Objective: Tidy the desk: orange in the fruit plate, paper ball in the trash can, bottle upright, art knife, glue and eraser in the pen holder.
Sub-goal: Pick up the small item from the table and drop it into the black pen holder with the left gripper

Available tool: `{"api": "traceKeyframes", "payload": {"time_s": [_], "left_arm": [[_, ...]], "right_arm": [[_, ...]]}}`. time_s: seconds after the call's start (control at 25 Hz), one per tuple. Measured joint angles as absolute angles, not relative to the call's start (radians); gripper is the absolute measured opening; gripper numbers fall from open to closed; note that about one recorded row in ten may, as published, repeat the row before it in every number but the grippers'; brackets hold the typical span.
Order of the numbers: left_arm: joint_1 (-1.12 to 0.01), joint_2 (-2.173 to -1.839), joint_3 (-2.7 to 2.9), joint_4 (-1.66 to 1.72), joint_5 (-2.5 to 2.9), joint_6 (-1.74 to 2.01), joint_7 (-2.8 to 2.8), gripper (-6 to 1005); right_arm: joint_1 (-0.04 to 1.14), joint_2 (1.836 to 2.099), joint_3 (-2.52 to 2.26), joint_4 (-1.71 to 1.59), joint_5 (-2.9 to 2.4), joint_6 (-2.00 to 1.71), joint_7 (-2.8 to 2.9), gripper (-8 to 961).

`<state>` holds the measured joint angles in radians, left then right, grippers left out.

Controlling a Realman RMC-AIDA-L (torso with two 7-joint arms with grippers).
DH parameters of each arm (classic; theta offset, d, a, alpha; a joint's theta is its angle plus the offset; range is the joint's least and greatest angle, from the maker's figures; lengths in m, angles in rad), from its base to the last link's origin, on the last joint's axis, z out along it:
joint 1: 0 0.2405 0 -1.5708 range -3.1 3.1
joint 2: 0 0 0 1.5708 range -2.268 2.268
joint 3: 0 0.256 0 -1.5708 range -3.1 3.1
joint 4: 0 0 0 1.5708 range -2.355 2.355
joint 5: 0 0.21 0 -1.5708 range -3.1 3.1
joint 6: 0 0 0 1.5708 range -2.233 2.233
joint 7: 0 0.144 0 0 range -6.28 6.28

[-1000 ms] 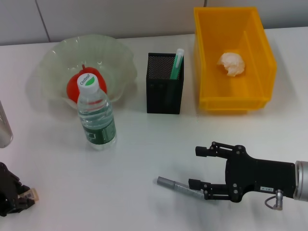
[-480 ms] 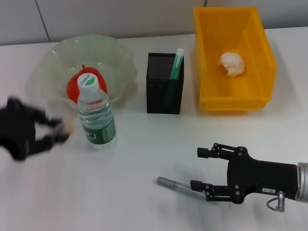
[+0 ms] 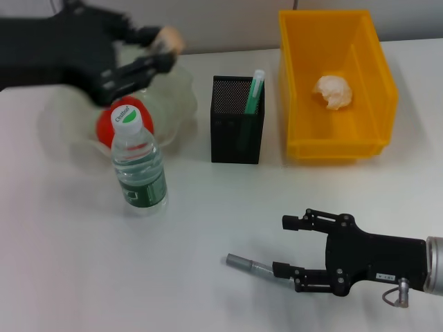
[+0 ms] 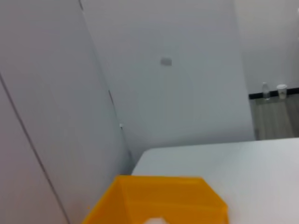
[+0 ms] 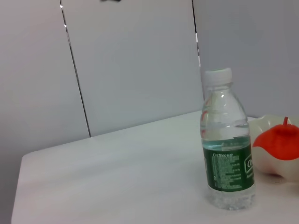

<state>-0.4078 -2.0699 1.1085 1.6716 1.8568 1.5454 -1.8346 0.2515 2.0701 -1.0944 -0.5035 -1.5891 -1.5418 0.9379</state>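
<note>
Now the left gripper [image 3: 160, 50] is raised over the fruit plate [image 3: 176, 97], blurred, pinching a small tan block that reads as the eraser [image 3: 171, 38] between its fingertips; the step in hand looks like carrying it to the pen holder [image 3: 237, 128]; best to bring the block squarely over the open mesh top, clear of the green-and-white stick [image 3: 254, 91] already leaning in its far right corner, drop low before releasing, and keep the arm off the bottle [image 3: 138, 162] so it stays standing.

Largest first: the trash can [image 3: 374, 90], a yellow-orange bin at back right, holds the paper ball [image 3: 333, 92] in its left compartment; the fruit plate, pale green and wavy-rimmed at back left, holds the orange [image 3: 105, 125], partly hidden behind the bottle cap; the pen holder, a black mesh box, stands between plate and bin; the bottle is upright in front of the plate, green label, white cap; the eraser is tiny, tan, held in the air, not yet over the holder.

The right gripper [image 3: 291, 246] lies low near the front right, fingers spread, its nearer finger just beside a grey pen-like stick [image 3: 255, 265], probably the art knife, flat on the table [image 3: 208, 207]; contact cannot be told.
</note>
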Motion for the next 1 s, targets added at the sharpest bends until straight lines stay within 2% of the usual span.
{"api": "traceKeyframes", "payload": {"time_s": [0.2, 0.24, 0.44, 1.0], "left_arm": [[-0.515, -2.07, 1.209, 1.628, 1.978, 1.423, -1.874, 283], [-0.604, -2.072, 1.222, 1.548, 2.039, 1.406, -1.896, 284], [-0.712, -2.073, 1.244, 1.391, 2.079, 1.344, -1.889, 287], [-0.842, -2.077, 1.358, 1.159, 2.162, 1.176, -1.834, 295]], "right_arm": [[0.259, 2.069, -1.099, -0.489, -1.589, -1.542, 0.941, 788], [0.259, 2.069, -1.101, -0.488, -1.589, -1.542, 0.944, 789], [0.257, 2.068, -1.101, -0.487, -1.589, -1.542, 0.952, 789], [0.275, 2.071, -1.103, -0.475, -1.59, -1.54, 0.953, 788]]}}
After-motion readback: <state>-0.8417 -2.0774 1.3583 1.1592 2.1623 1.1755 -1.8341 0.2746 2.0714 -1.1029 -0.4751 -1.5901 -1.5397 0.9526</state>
